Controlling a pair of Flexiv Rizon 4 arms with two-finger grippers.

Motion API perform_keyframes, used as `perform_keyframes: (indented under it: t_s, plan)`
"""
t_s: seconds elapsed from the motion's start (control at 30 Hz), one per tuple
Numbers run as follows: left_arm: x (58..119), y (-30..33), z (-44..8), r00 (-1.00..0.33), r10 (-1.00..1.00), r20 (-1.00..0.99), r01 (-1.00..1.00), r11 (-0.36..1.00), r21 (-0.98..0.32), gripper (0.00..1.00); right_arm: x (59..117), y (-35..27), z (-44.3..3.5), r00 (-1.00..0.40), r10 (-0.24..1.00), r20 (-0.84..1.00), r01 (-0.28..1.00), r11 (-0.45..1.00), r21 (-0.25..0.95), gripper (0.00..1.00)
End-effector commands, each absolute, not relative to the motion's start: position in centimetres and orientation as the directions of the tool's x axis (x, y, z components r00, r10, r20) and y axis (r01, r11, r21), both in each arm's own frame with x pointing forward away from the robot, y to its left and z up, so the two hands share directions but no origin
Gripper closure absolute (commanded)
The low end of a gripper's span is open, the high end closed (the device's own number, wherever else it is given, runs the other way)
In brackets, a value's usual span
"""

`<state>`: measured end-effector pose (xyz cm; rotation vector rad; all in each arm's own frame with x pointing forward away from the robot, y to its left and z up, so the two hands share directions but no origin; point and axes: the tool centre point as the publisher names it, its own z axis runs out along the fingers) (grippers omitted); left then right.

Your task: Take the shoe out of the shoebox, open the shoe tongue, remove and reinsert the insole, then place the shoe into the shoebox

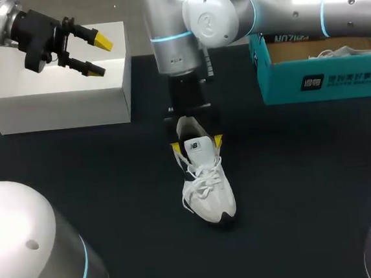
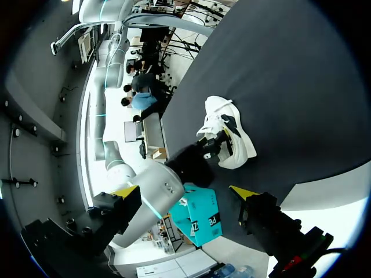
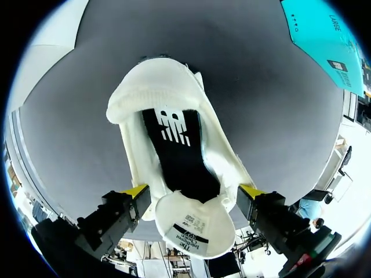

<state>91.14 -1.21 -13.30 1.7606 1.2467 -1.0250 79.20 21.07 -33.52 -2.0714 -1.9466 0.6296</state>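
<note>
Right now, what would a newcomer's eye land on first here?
The white lace-up sneaker in the middle of the black table, with the right gripper set around its collar; the right wrist view looks straight down onto its black insole. Next, the open teal cardboard shoebox at the far right, and the left gripper hovering open over a white rectangular block.

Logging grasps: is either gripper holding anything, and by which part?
Left gripper: nothing. Right gripper straddles the white sneaker at its sides beside the tongue; whether it actually grips cannot be told.
</note>
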Motion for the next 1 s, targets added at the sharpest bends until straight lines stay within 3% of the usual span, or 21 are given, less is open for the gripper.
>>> perform_keyframes:
  t_s: [0.03,0.7,0.73,0.83,0.87,1.0]
  plan:
    - [91.1,-1.2,-13.3,0.211,0.374,-0.903,0.959,-0.258,0.118,0.00,78.7,21.0,-32.5,0.034,0.987,-0.157,0.898,-0.099,-0.430,0.00]
    - [91.1,-1.2,-13.3,0.211,0.374,-0.903,0.959,-0.258,0.118,0.00,73.3,22.4,-29.0,0.149,0.961,-0.231,0.896,-0.231,-0.379,0.00]
    - [91.1,-1.2,-13.3,0.211,0.374,-0.903,0.959,-0.258,0.118,0.00,72.9,22.3,-29.0,0.164,0.959,-0.233,0.894,-0.244,-0.375,0.09]
    - [91.1,-1.2,-13.3,0.211,0.374,-0.903,0.959,-0.258,0.118,0.00,71.8,21.9,-29.1,0.226,0.946,-0.233,0.889,-0.298,-0.347,0.84]
    - [91.1,-1.2,-13.3,0.211,0.374,-0.903,0.959,-0.258,0.118,0.00,71.6,21.7,-29.2,0.239,0.944,-0.228,0.889,-0.307,-0.339,1.00]
    - [91.1,-1.2,-13.3,0.211,0.374,-0.903,0.959,-0.258,0.118,0.00,71.7,21.5,-29.7,0.257,0.942,-0.218,0.899,-0.315,-0.303,1.00]
